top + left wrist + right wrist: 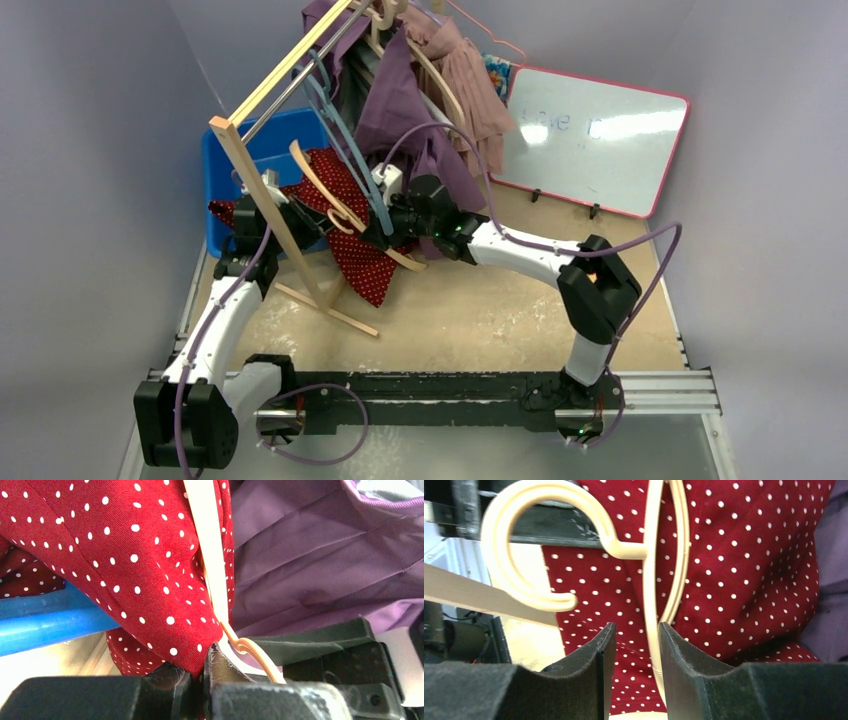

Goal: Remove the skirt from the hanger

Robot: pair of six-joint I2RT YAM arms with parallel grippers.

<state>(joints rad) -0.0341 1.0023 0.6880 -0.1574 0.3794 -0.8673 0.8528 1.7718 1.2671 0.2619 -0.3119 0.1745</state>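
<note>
pale lilac walls [90, 150] close in on three sides of a sandy, scuffed table top [500, 310], and a pink-framed whiteboard [600, 135] leans against the back wall at the far right. from my overhead feed i see a blue bin [265, 150] at the far left, with a wooden rack [262, 195] standing in front of it and purple clothes [400, 95] hanging from its rail. the skirt [350, 260], red with white dots, hangs low on the near side of the rack, draped on a cream hanger [320, 185] between my two arms. on the left wrist feed, the left gripper [199, 672] has its fingers almost together, with a fold of the skirt's fabric pinched between them. on the right wrist feed, the right gripper [636, 630] has a narrow gap. the hanger's thin arm runs down through that gap, against one finger and clear of the other, with the hook curling up to the left.
</note>
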